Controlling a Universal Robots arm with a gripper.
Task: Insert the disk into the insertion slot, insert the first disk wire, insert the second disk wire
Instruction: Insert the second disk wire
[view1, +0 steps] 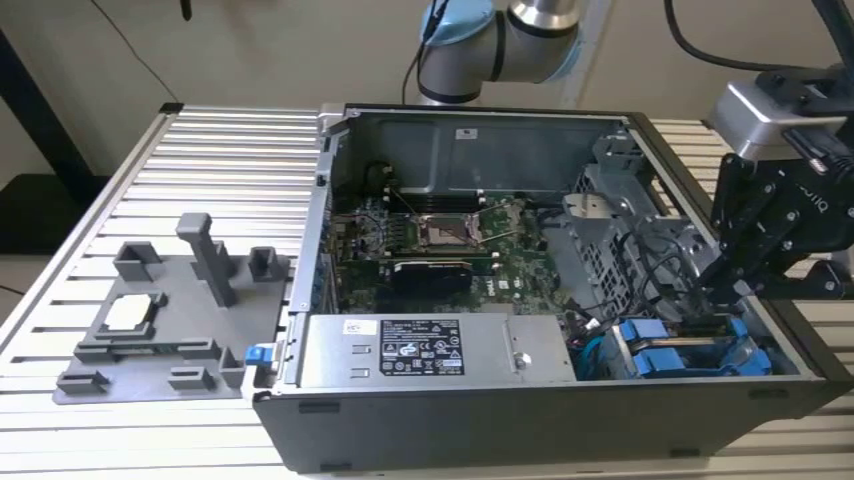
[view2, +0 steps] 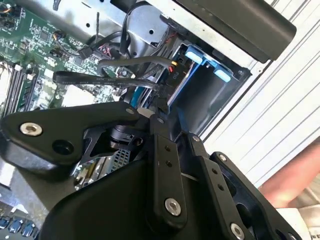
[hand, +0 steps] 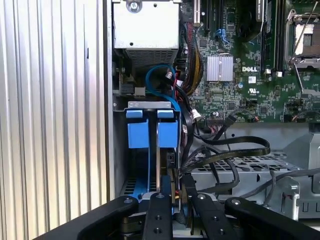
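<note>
I see my hand (view1: 714, 300) reaching down into the open case (view1: 534, 420) at the exterior view's right, its tips at the cage end of the slot (hand: 152, 165). The disk (hand: 167, 134) stands upright in that slot, beside a second blue-fronted drive (hand: 137, 134). The fingers (hand: 159, 215) are part open near a dark cable plug (hand: 186, 181); the plug's seating is hidden from me. Black cables (hand: 235, 150) loop across nearby.
</note>
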